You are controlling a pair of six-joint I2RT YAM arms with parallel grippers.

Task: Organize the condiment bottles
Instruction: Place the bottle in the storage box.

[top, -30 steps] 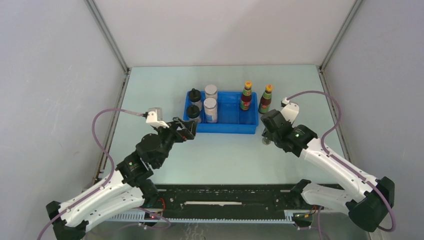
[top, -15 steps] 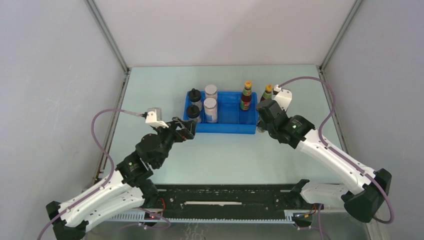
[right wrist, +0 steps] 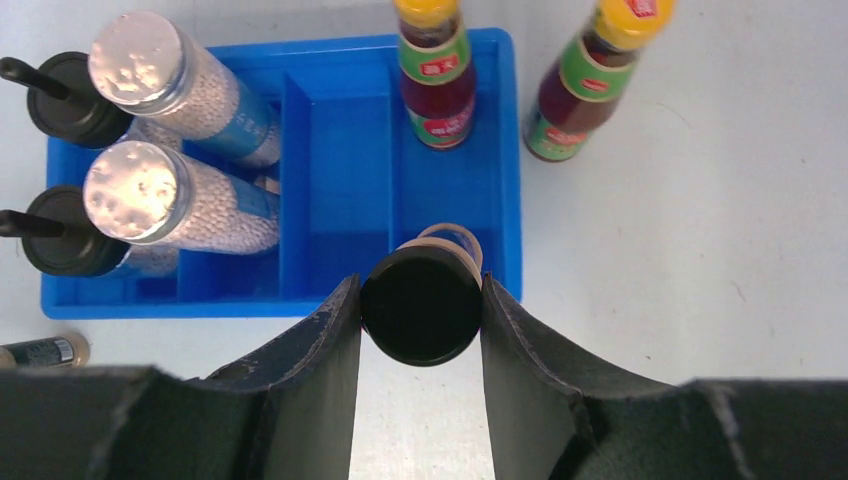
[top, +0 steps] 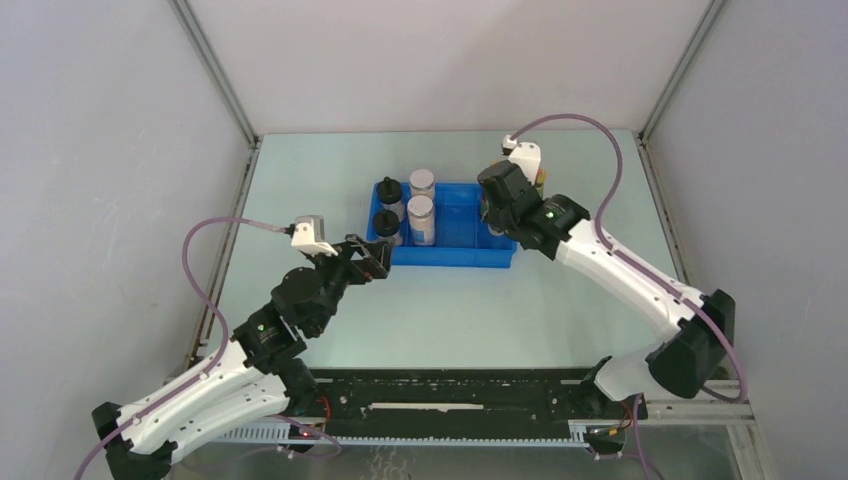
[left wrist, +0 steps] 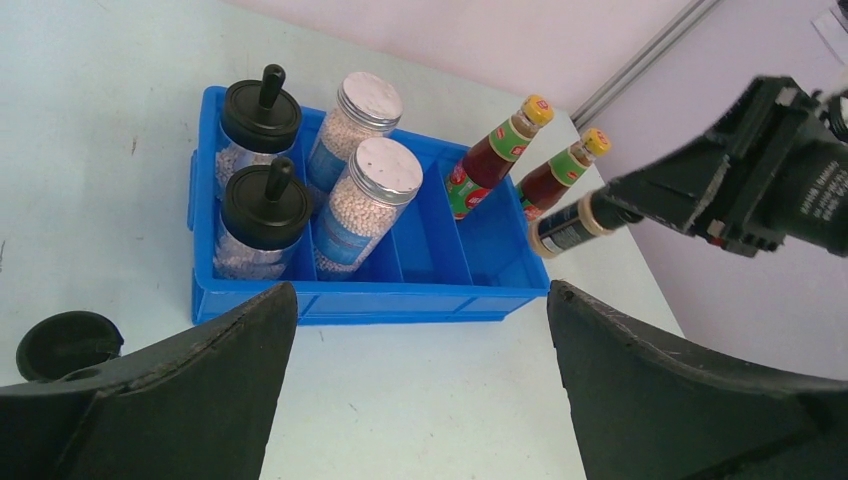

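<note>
My right gripper (right wrist: 420, 292) is shut on the black lid of a short dark bottle (right wrist: 421, 305) and holds it above the front of the right-hand compartment of the blue tray (right wrist: 160, 298). The left wrist view shows this bottle (left wrist: 565, 225) tilted in the air. Two black knob-capped bottles (right wrist: 70, 100) and two clear white-lidded bottles (right wrist: 135, 50) stand in the tray's left compartments. One orange-capped bottle (right wrist: 432, 70) stands in the right compartment, the other (right wrist: 595, 80) on the table just right of the tray. My left gripper (left wrist: 420, 380) is open and empty, in front of the tray (top: 455, 258).
A second short dark bottle (right wrist: 40, 352) stands on the table in front of the tray's left corner, its black lid (left wrist: 65, 345) beside my left finger. Grey walls enclose the table on three sides.
My right arm has swung left and away from the table right of the tray to over the tray's right end, carrying the short dark bottle. The left arm has not moved.
</note>
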